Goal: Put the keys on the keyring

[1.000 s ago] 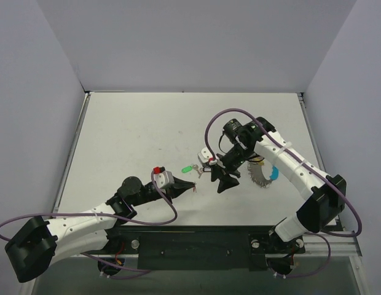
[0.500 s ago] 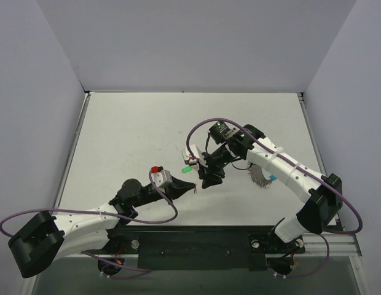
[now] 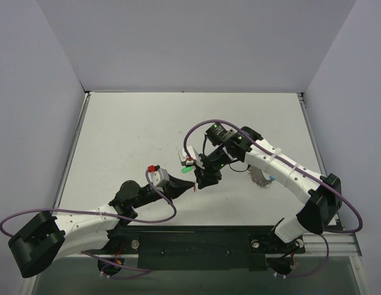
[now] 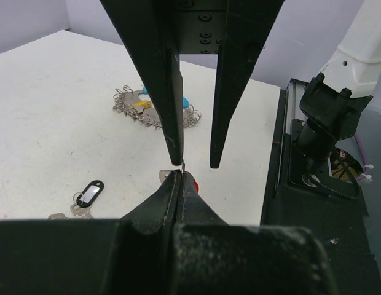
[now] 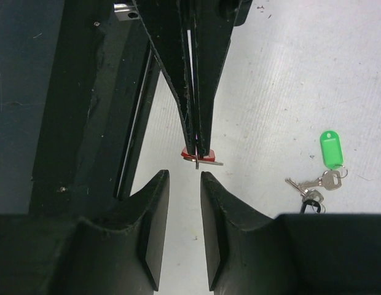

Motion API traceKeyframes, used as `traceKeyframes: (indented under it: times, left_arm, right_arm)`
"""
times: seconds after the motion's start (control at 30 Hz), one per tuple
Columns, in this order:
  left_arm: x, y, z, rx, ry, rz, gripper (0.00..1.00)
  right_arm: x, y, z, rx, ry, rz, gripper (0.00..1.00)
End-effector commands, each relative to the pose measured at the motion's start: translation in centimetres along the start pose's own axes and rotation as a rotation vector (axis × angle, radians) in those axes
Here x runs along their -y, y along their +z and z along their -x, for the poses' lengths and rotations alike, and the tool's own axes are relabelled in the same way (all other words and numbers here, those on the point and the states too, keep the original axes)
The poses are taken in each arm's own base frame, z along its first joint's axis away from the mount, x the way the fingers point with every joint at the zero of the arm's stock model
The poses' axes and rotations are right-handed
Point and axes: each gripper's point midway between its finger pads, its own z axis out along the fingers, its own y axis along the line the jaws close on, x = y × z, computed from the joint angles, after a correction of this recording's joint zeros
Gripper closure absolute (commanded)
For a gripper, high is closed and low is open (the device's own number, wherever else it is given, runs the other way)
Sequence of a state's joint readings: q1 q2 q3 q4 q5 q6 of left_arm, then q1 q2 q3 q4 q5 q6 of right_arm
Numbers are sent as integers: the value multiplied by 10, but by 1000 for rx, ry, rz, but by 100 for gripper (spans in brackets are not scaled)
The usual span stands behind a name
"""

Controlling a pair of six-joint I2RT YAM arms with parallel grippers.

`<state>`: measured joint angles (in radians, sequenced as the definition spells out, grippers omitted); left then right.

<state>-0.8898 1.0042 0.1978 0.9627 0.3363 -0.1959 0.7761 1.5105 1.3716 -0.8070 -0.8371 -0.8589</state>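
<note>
Threading awaits you: left gripper [image 5: 199, 157] pinches the red-tagged silver key [image 5: 189, 152], right gripper [image 4: 194, 163] ajar, silvery chain keyring [image 3: 259, 180] at three o'clock.

- No text, brand, number or sign can be read in any view.
- Black key tag [image 4: 90, 193], 8 o'clock in the left wrist view: pale label window, nothing legible.

I'm working in a robot lab cell. Plain grey walls [image 3: 196, 43] box a white desk [image 3: 129, 129], with two arms [image 3: 286, 169] bolted to its black rail [image 3: 196, 249].
</note>
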Motion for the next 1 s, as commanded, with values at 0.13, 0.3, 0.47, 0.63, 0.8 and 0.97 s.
traceKeyframes:
  times: [0.13, 0.3, 0.47, 0.63, 0.8, 0.97]
  left_arm:
    - [5, 2, 24, 93, 4, -11, 100]
    - [6, 3, 23, 92, 1, -19, 100]
    - [8, 4, 23, 93, -6, -31, 100]
    - [9, 4, 23, 91, -8, -40, 100]
    - [10, 5, 22, 86, -11, -43, 100]
    - [11, 7, 20, 78, -19, -51, 100]
  right_arm:
    - [-13, 4, 10, 23, -8, 49, 78]
    - [-13, 4, 12, 25, -6, 52, 78]
    - [-11, 4, 13, 21, -6, 46, 78]
    - [-9, 3, 12, 14, -1, 35, 77]
    - [-9, 2, 15, 23, 0, 34, 77]
    - [-7, 2, 18, 29, 4, 34, 77]
